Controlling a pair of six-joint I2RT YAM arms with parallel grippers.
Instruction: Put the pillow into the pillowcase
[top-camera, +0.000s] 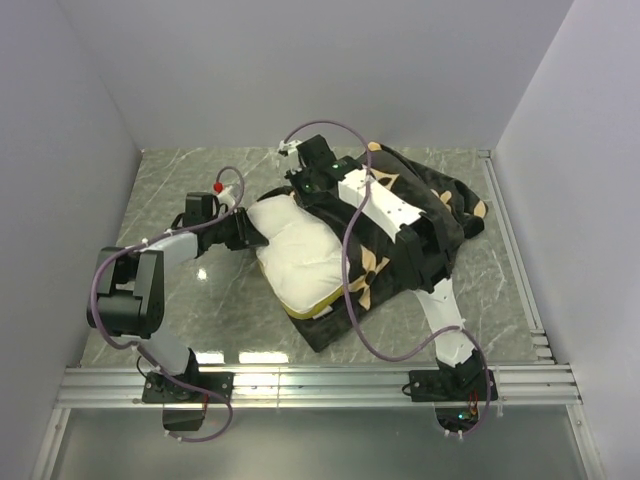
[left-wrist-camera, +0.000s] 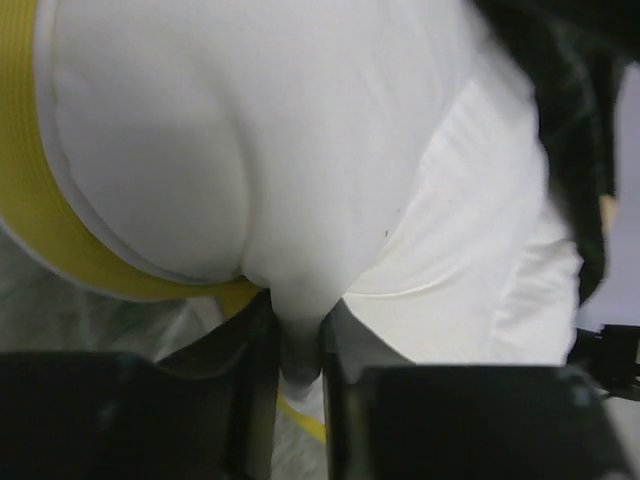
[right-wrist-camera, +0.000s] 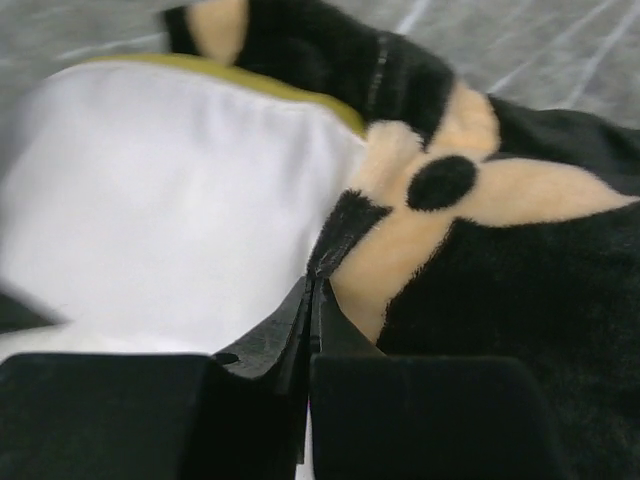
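The white pillow (top-camera: 298, 255) with a yellow-olive edge band (top-camera: 322, 305) lies at mid-table, its right part inside the black pillowcase (top-camera: 430, 205) with tan flowers. My left gripper (top-camera: 245, 230) is at the pillow's left end and is shut on a pinch of its white cover (left-wrist-camera: 298, 300); the yellow band (left-wrist-camera: 40, 220) shows at left in the left wrist view. My right gripper (top-camera: 300, 185) is at the far side of the pillow, shut on the pillowcase's opening edge (right-wrist-camera: 340, 235), with the white pillow (right-wrist-camera: 170, 210) just left of it.
White walls close the table at left, back and right. A metal rail (top-camera: 320, 385) runs along the near edge by the arm bases. A purple cable (top-camera: 350, 270) of the right arm loops over the pillow and pillowcase.
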